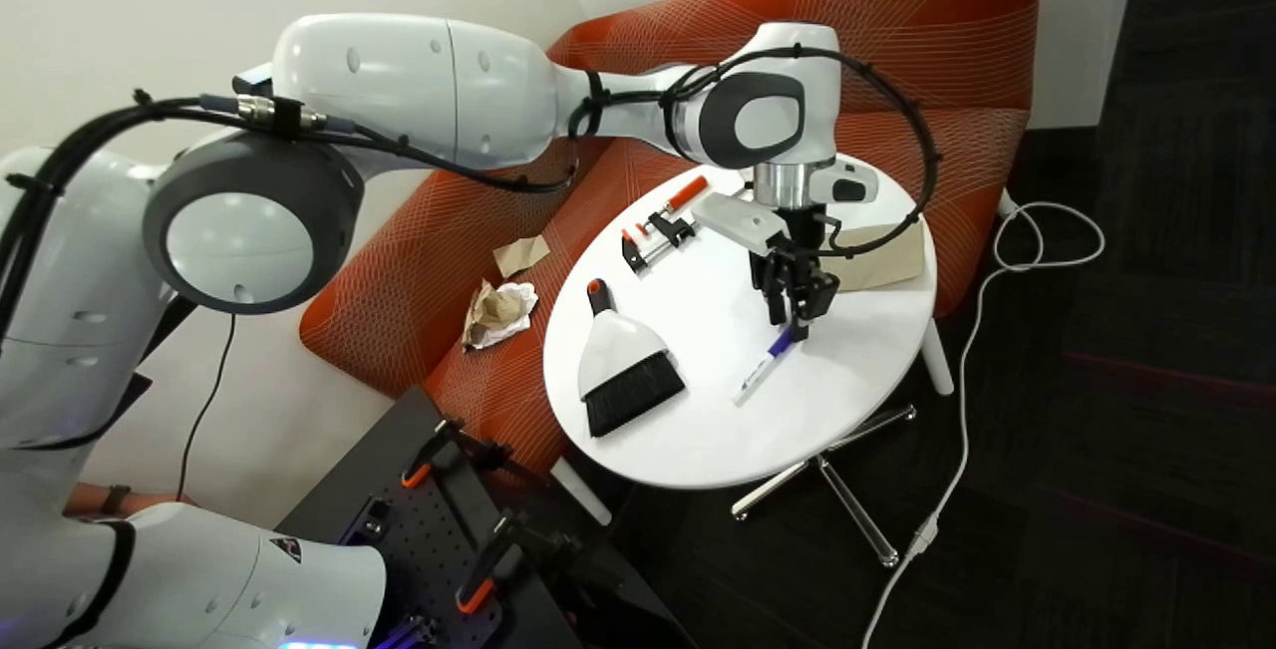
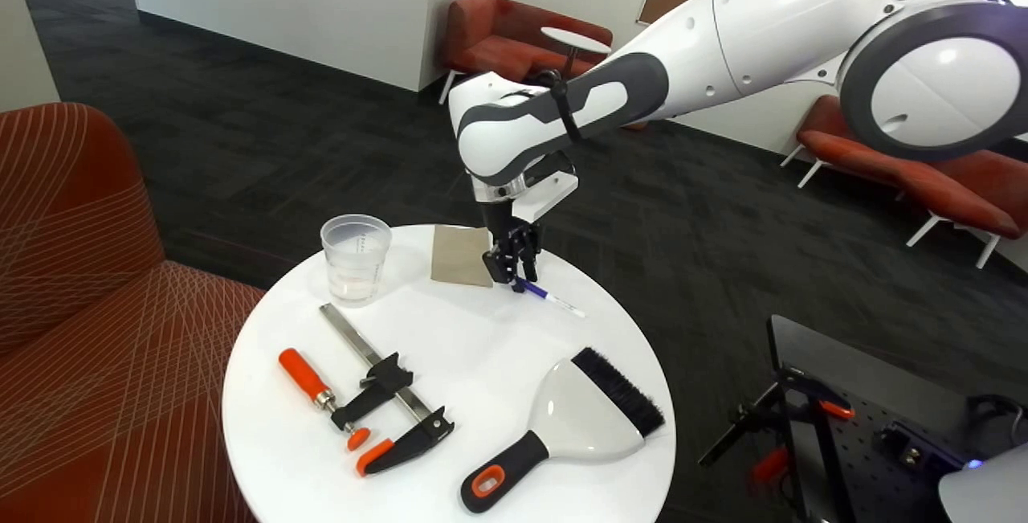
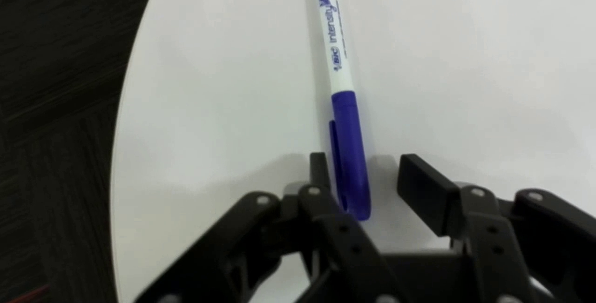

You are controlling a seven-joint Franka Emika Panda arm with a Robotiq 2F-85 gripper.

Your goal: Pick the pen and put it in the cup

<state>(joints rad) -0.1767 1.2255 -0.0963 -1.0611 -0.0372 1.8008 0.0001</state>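
Near the table edge (image 3: 125, 107), the claw (image 3: 365, 175) straddles the pen (image 3: 343, 94); jaws apart.

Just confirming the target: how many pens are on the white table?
1: the pen lies on the table, its blue end between the jaws of the open gripper; others could be hidden.

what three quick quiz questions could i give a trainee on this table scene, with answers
1. True or false: the cup stands upright on the table.
2. In the wrist view, the hand is: a) shut on the cup; b) open, the cap of the pen between its fingers; c) out of frame.
3. Fill in: the lettering on the pen reads BIC ____.
Key: 1 true; 2 b; 3 Intensity.
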